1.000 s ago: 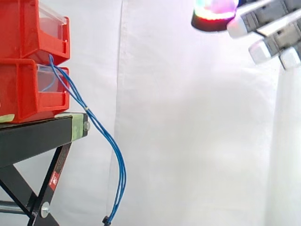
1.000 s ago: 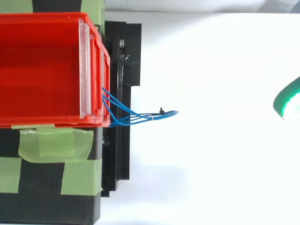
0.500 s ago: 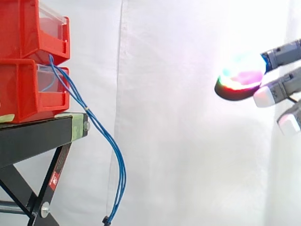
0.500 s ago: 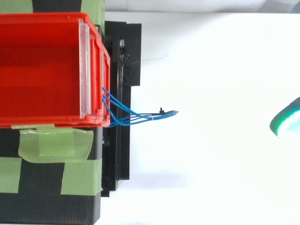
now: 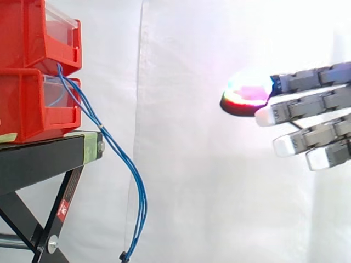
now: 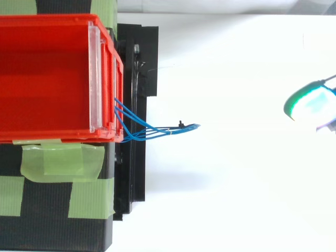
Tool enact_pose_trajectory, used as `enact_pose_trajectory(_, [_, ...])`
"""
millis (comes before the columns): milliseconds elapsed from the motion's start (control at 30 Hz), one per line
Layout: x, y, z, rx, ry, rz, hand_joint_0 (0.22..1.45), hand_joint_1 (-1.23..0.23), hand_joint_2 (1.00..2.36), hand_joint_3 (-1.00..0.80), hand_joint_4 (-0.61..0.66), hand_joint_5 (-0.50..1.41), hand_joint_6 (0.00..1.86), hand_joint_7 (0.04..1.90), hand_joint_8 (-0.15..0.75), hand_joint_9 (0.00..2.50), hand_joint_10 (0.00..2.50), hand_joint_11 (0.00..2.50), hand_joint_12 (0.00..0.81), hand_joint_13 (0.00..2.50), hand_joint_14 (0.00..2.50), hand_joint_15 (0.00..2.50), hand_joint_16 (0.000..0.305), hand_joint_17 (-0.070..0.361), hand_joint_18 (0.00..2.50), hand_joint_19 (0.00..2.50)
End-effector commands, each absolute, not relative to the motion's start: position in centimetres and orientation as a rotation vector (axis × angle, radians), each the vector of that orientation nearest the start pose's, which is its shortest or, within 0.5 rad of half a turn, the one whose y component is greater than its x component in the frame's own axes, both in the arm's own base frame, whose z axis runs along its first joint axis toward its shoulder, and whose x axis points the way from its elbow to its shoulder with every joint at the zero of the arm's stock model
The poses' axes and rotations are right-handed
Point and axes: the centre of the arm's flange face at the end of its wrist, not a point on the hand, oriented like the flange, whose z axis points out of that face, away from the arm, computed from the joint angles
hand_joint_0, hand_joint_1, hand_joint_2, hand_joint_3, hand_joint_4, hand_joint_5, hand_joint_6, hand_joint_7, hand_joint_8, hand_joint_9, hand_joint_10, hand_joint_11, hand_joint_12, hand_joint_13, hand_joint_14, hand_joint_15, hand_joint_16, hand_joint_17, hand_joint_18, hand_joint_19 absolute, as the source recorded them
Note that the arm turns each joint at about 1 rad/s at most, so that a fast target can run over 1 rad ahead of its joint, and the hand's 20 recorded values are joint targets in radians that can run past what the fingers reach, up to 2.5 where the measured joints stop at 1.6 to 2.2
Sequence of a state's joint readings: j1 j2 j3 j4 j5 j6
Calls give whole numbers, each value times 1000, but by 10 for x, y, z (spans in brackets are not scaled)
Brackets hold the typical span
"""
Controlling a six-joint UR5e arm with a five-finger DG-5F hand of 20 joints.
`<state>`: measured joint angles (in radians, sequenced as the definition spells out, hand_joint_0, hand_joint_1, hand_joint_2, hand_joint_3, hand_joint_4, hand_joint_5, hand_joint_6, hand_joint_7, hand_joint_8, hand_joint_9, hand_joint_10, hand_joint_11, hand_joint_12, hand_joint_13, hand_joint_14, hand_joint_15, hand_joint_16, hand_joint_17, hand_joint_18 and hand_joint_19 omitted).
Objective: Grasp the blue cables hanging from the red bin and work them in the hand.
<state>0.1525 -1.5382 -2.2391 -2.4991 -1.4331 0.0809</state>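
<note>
Black stand (image 5: 38,159) on the left, red bins (image 5: 27,104) stacked on top. The hand (image 5: 312,104) is coming in from the right, fingers (image 5: 299,139) straight, loosely spread and holding nothing. The blue cables (image 6: 173,129) spill from the bins' front, over the stand's edge, and dangle well apart from those fingers. They look light, limp and slippery, so best pinched on the free-hanging bundle below the stand's edge.

The hand (image 5: 315,104) is chunky grey metal links with darker gaps between them. The fingers (image 5: 299,139) end in thick white pads, and one pad (image 5: 247,94) glows pink and cyan with a red edge over a black base. From above it looks green.
</note>
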Motion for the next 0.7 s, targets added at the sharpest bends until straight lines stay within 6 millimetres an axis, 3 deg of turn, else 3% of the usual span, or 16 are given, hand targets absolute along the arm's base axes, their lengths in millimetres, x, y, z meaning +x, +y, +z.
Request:
enact_pose_trajectory(0, [427, -85, 239, 1306, 1146, 1306, 830, -501, 1005, -876, 199, -254, 5, 643, 200, 280, 0, 50, 398, 328, 7, 251, 60, 135, 366, 453])
enact_pose_trajectory(133, [431, -84, 233, 1285, 1149, 1302, 829, -501, 1006, -877, 199, -254, 4, 643, 202, 281, 1, 57, 399, 327, 8, 257, 60, 135, 365, 459])
enact_pose_trajectory(300, [437, -84, 239, 1231, 1113, 1310, 830, -501, 1005, -876, 199, -254, 4, 643, 201, 281, 0, 52, 401, 333, 7, 260, 60, 135, 364, 462])
enact_pose_trajectory(667, [430, -87, 231, 1182, 1187, 1158, 830, -501, 1006, -876, 197, -257, 4, 643, 199, 282, 0, 52, 400, 335, 7, 254, 60, 135, 368, 461])
